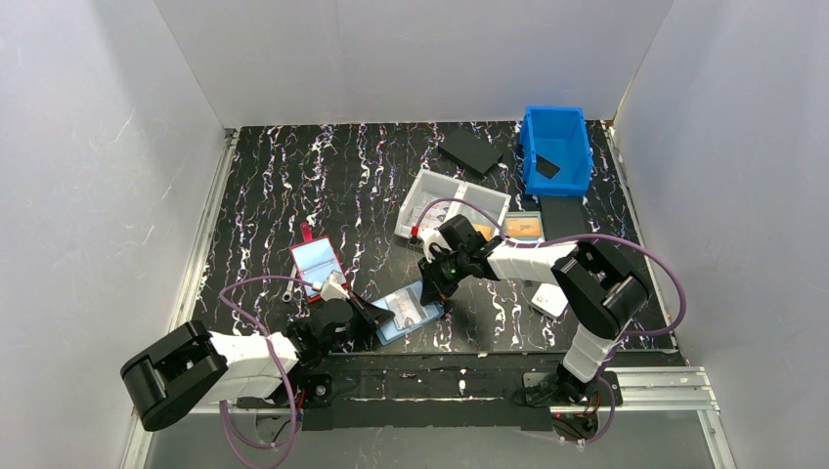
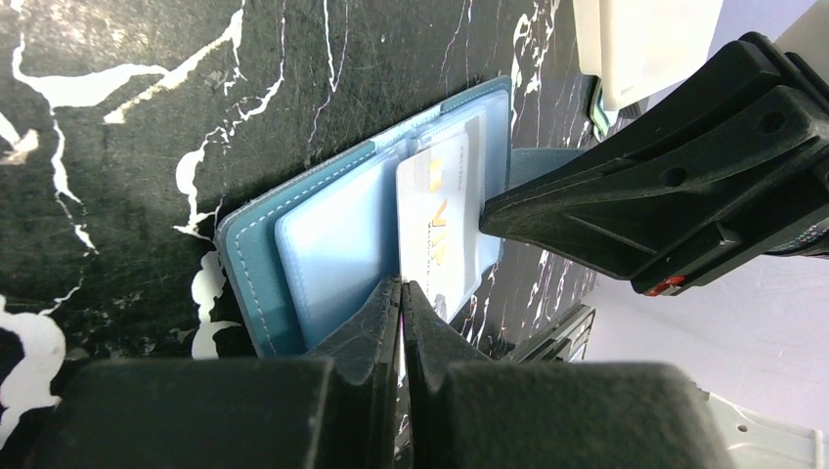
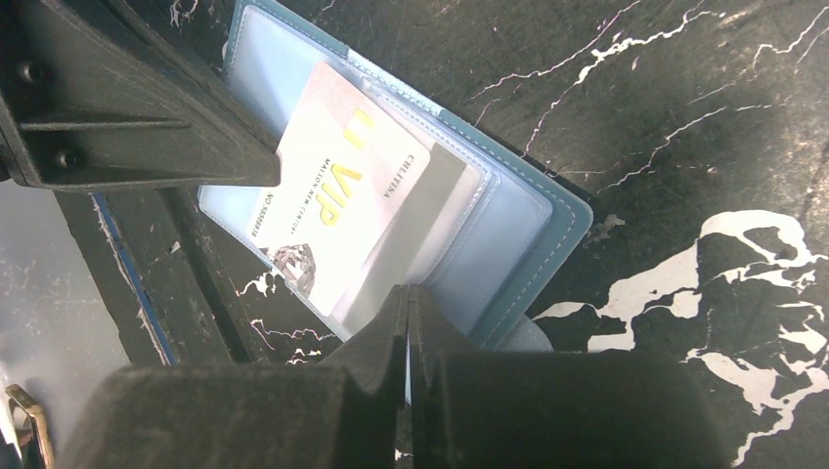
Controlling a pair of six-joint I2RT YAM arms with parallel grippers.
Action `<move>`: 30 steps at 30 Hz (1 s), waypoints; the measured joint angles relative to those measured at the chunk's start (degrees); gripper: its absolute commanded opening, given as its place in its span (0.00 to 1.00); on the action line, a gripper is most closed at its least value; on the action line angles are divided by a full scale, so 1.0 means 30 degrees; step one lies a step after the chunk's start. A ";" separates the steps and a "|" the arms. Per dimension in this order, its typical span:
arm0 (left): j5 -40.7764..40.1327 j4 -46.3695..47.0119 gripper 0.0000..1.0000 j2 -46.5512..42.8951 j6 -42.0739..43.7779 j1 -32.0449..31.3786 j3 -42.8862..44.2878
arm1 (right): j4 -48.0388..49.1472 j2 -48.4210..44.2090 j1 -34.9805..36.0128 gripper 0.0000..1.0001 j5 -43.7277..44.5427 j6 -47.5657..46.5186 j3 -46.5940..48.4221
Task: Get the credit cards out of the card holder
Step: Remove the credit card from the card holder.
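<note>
**Left pincer** (image 2: 402, 293): fingers pressed together, no gap showing. The tip is down at the edge of the card, well inside the holder's near edge. The holder lies open and flat on the mat, directly ahead of this tip. I cannot tell whether a card edge is caught between the fingers or the tip only bears down.

**Right pincer** (image 3: 409, 298): also pressed together, tip down on the holder's opposite edge. It faces the left pincer, with the holder between the two tips.

**Card** (image 3: 342, 195): pale, with yellow "VIP" print, lying aslant. One end sits under the clear pocket just ahead of the right pincer's tip. The other end projects past the pocket mouth toward the left pincer and touches its finger. I judge that one tip pins the holder while the other slides the card along, but which does which I cannot settle. The card is partly out, not free. I can make out another card in the pocket beneath it.

**Surface**: black mat (image 1: 293, 186) with white veining, flat. It looks smooth, so I would expect the holder to skid if it were not pinned.

**Room**: white panels close in three sides.
- A red-edged holder (image 1: 317, 261) lies just beyond the left pincer, to its left.
- A clear tray (image 1: 452, 200) lies beyond the right pincer.
- A teal holder (image 1: 524, 228) lies to that pincer's right.
- A blue bin (image 1: 557, 147) stands farther beyond, well apart.
</note>
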 measured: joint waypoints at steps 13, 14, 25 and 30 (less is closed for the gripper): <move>-0.0095 -0.1719 0.00 -0.2324 0.0044 0.0036 -0.0058 | 0.0000 0.0000 0.0000 0.07 -0.0044 -0.0058 0.0000; -0.0087 -0.1785 0.00 -0.2426 0.0073 0.0051 -0.0058 | 0.0000 0.0000 0.0000 0.07 -0.0051 -0.0066 0.0000; -0.0044 -0.3963 0.00 -0.5537 0.0554 0.0175 -0.0058 | 0.0000 0.0000 -0.0022 0.11 -0.0109 -0.0138 0.0000; 0.0000 -0.5697 0.00 -0.8218 0.0984 0.0321 -0.0058 | 0.0015 -0.0029 -0.0022 0.17 -0.0262 -0.0240 0.0000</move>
